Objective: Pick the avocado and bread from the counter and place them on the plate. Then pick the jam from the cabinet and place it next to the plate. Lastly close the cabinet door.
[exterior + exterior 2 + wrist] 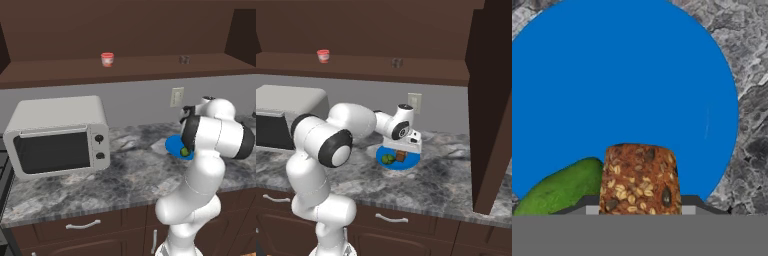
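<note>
The gripper (401, 154) hangs over the plate (412, 161), jaws clamped on the bread (401, 156) between them; in the hand view its fingertips are cut off by the lower edge; the avocado (388, 159) lies on the plate just beside the bread; the plate rests on the counter (446, 175) near its back edge; the jam (323, 55) stands on the cabinet (366, 30) shelf; a small dark object (397, 62) further along the shelf is too small to identify.

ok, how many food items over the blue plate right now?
2. The round green avocado lies on the flat round blue plate; beside it the seeded brown bread loaf sits between the gripper fingers. Nothing else visible there.
</note>
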{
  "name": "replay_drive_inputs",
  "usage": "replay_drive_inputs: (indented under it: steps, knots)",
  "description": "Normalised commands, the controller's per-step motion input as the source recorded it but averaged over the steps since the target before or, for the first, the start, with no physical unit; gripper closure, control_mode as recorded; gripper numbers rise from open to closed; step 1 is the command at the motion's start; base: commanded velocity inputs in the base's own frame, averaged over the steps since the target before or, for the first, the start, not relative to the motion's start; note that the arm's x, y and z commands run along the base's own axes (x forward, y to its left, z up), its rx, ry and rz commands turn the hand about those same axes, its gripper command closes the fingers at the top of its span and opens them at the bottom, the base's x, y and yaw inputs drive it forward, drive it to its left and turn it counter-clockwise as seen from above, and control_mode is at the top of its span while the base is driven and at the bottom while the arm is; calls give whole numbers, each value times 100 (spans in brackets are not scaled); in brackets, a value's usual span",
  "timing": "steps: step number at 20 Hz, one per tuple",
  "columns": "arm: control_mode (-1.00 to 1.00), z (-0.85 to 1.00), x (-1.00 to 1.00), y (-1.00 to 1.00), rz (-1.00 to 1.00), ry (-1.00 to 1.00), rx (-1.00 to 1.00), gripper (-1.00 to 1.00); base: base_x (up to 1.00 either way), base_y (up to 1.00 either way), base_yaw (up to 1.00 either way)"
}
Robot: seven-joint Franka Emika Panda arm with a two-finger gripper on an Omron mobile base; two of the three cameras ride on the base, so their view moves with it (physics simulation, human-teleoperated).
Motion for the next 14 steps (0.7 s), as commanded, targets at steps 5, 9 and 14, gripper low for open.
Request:
replay_drive_inputs:
  steps: [5,9,14]
  knots:
    - [-100,-10,19,0,-1,0,0,100,0,0,0]
    - [-100,-12,17,-1,-1,0,0,100,0,0,0]
    - [-100,-16,16,-4,0,0,0,-100,0,0,0]
